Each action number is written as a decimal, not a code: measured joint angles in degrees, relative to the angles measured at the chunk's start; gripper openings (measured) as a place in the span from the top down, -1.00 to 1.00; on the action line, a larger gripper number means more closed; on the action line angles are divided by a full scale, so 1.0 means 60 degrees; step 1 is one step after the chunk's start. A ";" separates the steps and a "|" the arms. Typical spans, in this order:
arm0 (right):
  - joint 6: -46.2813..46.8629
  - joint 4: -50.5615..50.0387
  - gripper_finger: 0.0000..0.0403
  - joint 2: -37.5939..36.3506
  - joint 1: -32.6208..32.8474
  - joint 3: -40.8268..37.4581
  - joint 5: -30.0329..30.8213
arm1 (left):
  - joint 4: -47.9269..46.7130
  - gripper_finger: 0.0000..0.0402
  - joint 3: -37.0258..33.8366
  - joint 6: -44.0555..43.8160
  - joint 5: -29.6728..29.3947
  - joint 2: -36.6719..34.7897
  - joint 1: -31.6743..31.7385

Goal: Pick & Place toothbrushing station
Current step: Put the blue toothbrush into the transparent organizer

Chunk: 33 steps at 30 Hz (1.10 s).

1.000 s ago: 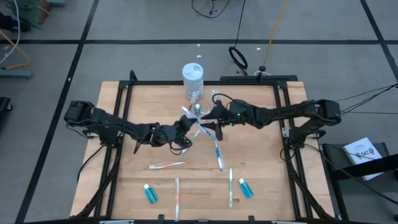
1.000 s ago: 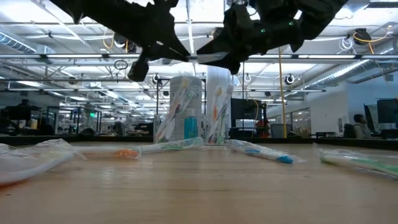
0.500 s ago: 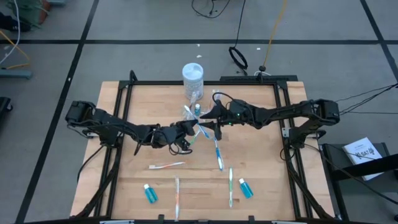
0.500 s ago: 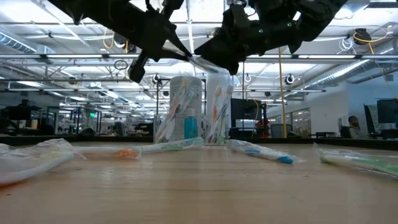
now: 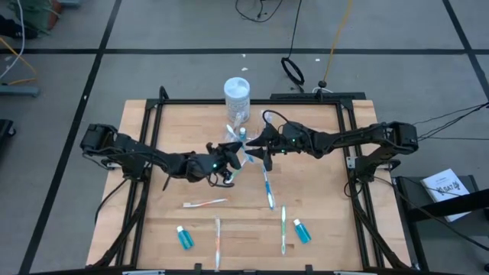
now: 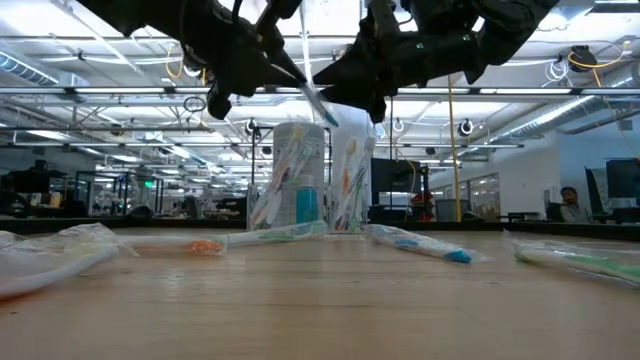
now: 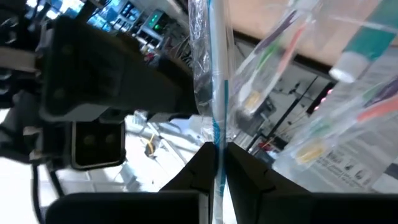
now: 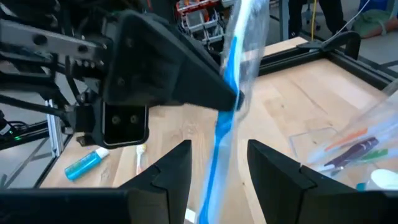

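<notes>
A: Where does it stand? The left claw (image 5: 226,157) is up in the air over the middle of the surface (image 5: 321,221), clenched on a wrapped toothbrush (image 7: 214,93) with a blue handle.

B: Yes, the left wrist view shows its fingers pinching the wrapper near the middle, with the brush standing up between them. The right claw (image 5: 257,143) hangs just to its right with its fingers spread, and the brush passes between them without being gripped.

A: And the toothbrushing station (image 6: 298,188)?

B: It sits toward the far middle of the surface, just near of the white jar (image 5: 237,97), a clear holder already carrying a few brushes and a small blue bottle (image 6: 306,204).

A: So what could go wrong?

B: The grip is on slick crinkled wrapper, near the middle. I judge the brush could slide or swing inside it and come down tilted, missing a compartment or catching the rim.

A: The two claws are also very close together.

B: That is my second worry: if either moves toward the holder they may knock each other, or knock the light holder over and spill what is in it. The loose brushes (image 5: 267,187) lying on the near side could be swept too.
</notes>
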 joint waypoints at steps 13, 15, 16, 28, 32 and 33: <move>-0.0770 0.0114 0.55 0.0000 0.0000 -0.0004 -0.0558 | 0.0573 0.85 0.0000 0.0367 0.0767 -0.0004 0.0002; -0.0758 0.0149 0.62 0.0000 0.0000 -0.0007 -0.0740 | 0.0620 0.85 0.0000 0.0409 0.0783 -0.0004 -0.0001; -0.0758 0.0173 0.66 0.0000 0.0000 -0.0007 -0.0754 | 0.0660 0.85 0.0000 0.0414 0.0786 -0.0004 -0.0004; -0.0949 0.0181 0.87 0.0000 -0.0025 -0.0011 -0.0725 | 0.0649 0.84 0.0000 0.0472 0.0758 -0.0004 -0.0009; -0.0965 0.0173 0.85 0.0000 -0.0033 -0.0011 -0.0732 | 0.0618 0.84 0.0000 -0.0625 0.0743 -0.0004 -0.0058; -0.0965 0.0173 0.85 0.0000 -0.0033 -0.0015 -0.0742 | 0.0611 0.84 0.0000 -0.1068 0.0747 -0.0004 -0.0088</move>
